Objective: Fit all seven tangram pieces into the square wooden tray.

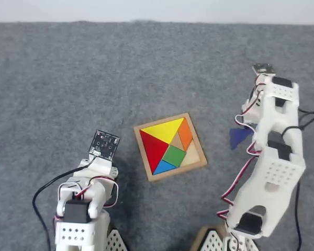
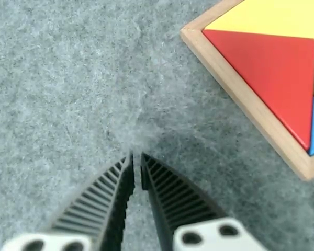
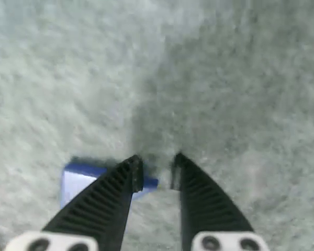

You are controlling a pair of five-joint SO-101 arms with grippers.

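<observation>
Grey felt worktop [image 1: 68, 73]. Right arm [image 1: 269, 172] stands right of tray. Its gripper [image 3: 156, 168] is slightly spread over dark blue piece [image 1: 239, 136], which lies on felt apart from tray. Left gripper [image 2: 137, 162] pressed together, empty, near tray corner. Square wooden tray [image 1: 179, 172] sits mid-worktop, holding yellow triangle [image 1: 165, 130], red triangle [image 1: 153, 149], orange piece [image 1: 184, 135], green square [image 1: 174, 156], light blue triangle [image 1: 164, 167].

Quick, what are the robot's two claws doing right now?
Left gripper: closed, holding nothing.
Right gripper: open, the blue piece beside one finger, not held.
</observation>
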